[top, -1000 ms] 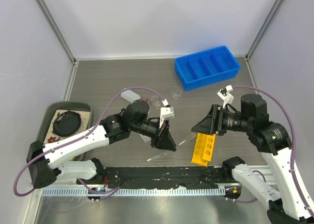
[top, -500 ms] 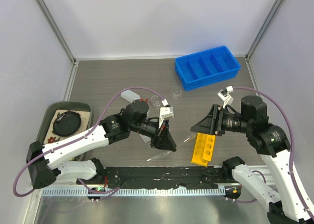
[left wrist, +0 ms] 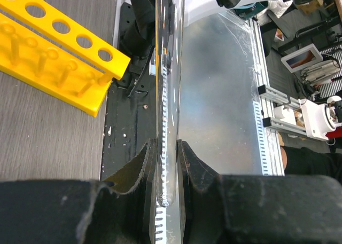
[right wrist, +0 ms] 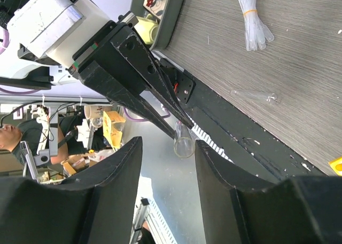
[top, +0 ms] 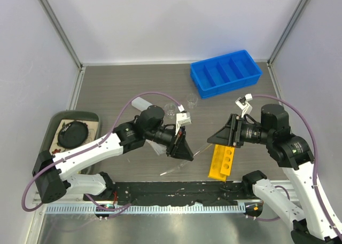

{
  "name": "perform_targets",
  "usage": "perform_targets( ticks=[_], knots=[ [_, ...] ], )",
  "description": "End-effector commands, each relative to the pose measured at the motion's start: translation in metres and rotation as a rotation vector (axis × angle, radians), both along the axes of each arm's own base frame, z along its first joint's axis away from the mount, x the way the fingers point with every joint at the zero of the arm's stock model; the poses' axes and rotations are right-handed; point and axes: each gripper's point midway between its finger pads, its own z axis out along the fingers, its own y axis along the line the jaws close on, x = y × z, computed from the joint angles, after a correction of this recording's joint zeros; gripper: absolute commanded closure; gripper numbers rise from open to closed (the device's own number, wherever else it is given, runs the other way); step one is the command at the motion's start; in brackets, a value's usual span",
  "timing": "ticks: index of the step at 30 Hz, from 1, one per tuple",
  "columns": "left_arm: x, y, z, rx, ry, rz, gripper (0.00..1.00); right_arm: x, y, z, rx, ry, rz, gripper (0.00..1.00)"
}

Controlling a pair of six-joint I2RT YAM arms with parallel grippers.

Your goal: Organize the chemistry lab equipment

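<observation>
Sitting well to the left of the left claw (top: 183,150), a dark green tray (top: 80,113) is holding a dark round item; its other contents are too small to tell. A white squeeze bottle (top: 141,102) is lying on the table (top: 107,84) behind and left of that claw, well apart from it. A banded bundle of clear pipettes (right wrist: 254,25) is lying on the table beneath the left arm, just behind the claw.

The left claw is hanging clear of the table, clenched on a clear glass tube (left wrist: 166,94). Both fingers (left wrist: 195,172) are pressing the tube near its rounded closed end. The open mouth is pointing forward out of the claw, toward the right claw (top: 220,136).

Two small clear glass vessels (top: 170,109) are standing behind the left claw, apart from it and near each other. A second clear tube (top: 172,171) is lying on the table just beside the left claw, on the side toward the arm bases.

A yellow holed rack (top: 223,159) is resting on the table below the right claw and toward the arm bases from it. The right claw is hovering partly open, its fingers (right wrist: 120,190) closing and facing the mouth of the held tube. A blue compartmented bin (top: 226,72) is sitting behind the right claw, well apart from it.
</observation>
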Motion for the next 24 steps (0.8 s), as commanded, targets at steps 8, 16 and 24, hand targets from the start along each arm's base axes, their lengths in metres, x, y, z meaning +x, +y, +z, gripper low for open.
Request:
perform_targets(
  ticks=[8, 16, 24],
  knots=[
    [0.003, -0.012, 0.027, -0.087, -0.031, -0.035, 0.83, 0.004, 0.007, 0.000, 0.029, -0.010, 0.028, 0.53],
    [0.005, -0.013, 0.026, -0.081, -0.031, -0.036, 0.83, 0.007, 0.009, -0.004, 0.023, -0.004, 0.032, 0.62],
    [0.012, -0.012, 0.027, -0.075, -0.036, -0.011, 0.82, 0.008, 0.010, -0.006, 0.015, -0.004, 0.029, 0.82]
  ],
)
